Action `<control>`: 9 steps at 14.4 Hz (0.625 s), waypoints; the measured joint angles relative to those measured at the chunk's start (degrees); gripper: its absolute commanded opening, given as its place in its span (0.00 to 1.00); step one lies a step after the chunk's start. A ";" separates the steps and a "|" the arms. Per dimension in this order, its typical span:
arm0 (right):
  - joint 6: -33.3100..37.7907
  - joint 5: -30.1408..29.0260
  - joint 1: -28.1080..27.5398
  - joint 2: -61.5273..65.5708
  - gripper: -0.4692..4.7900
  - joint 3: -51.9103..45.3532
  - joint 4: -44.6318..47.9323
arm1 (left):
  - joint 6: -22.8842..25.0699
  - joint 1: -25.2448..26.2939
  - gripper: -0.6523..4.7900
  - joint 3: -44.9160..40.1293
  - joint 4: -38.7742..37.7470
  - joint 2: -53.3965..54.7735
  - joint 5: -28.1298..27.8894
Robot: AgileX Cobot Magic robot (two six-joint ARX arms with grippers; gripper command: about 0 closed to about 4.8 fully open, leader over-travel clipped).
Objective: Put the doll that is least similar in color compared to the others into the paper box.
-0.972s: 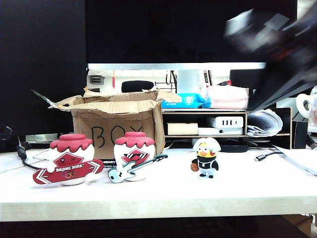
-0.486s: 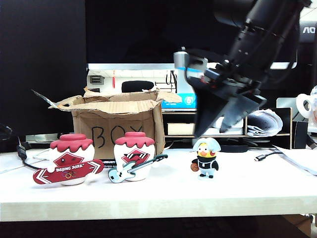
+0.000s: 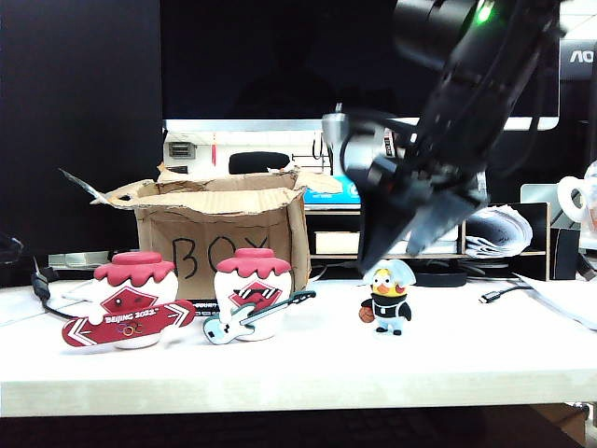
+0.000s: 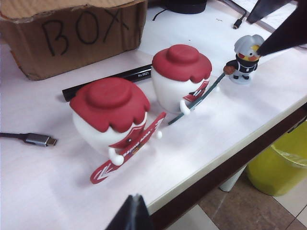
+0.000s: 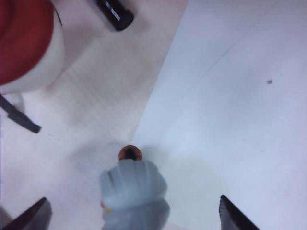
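Observation:
The doll [image 3: 389, 297] is small, with a white hood, yellow face and black outfit, and stands right of centre on the white table. My right gripper [image 3: 392, 254] hangs just above it, open, one finger on each side of the hood. In the right wrist view the doll [image 5: 134, 196] sits between the spread tips of the right gripper [image 5: 134, 216], untouched. The paper box [image 3: 219, 233], marked "BOX", stands behind the two red-and-white dolls at left. My left gripper [image 4: 134, 212] is shut and empty, over the table's front edge, well away from the doll [image 4: 245, 60].
The snowboard doll [image 3: 131, 299] and the guitar doll [image 3: 250, 291] stand in front of the box. A black pen [image 4: 110, 81] and a USB plug [image 4: 36, 139] lie on the table. A yellow bin [image 4: 283, 163] stands below the table edge. A shelf [image 3: 410, 233] sits behind.
My right arm has swung down from the upper right to just above the doll, and its jaws have opened. The dolls, the box and the left arm have stayed still.

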 measured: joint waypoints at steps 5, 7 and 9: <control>0.68 0.20 0.00 5.31 1.00 0.00 0.17 | 0.00 0.00 0.11 0.00 0.00 0.00 0.00; 0.98 -0.02 0.00 6.93 1.00 -0.02 1.55 | 0.00 0.00 0.11 0.00 0.00 0.00 0.00; 1.09 -0.09 0.02 7.13 0.62 0.00 2.58 | -0.02 0.00 0.11 0.00 0.00 0.00 0.00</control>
